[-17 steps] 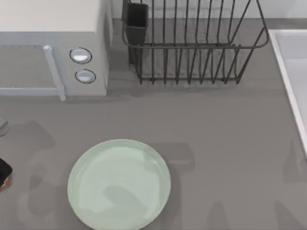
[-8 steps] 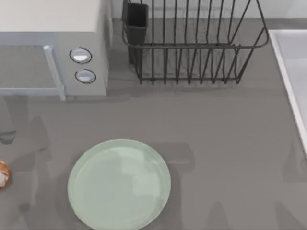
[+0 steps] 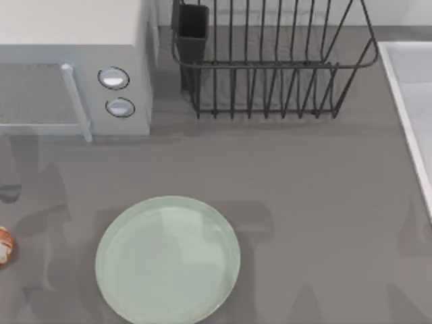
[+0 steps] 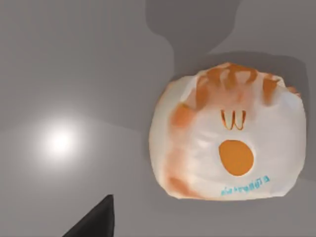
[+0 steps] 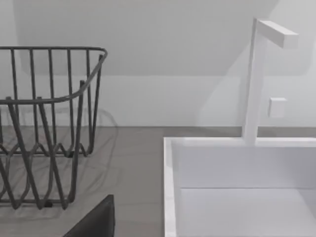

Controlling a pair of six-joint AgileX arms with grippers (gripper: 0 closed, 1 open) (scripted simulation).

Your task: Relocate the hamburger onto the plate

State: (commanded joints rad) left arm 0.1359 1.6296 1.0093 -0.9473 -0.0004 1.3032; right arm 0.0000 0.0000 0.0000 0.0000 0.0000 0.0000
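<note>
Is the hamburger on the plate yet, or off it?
Off. In the top view the hamburger lies on the table at the left edge, apart from the plate, which holds nothing.

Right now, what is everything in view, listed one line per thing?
hamburger: one, tan-orange with whitish patches, at the table's left edge, left of the plate, apart from it.
plate: one, pale mint green, front left-centre of the table.
microwave: one, light grey, back left.
rack: one, dark wire, back centre.
sink: one, white, right edge.
faucet: one, white, behind the sink.
table: one, grey.
left gripper: one dark fingertip, above the table near the hamburger.
right gripper: one dark fingertip, facing the rack and sink.
</note>
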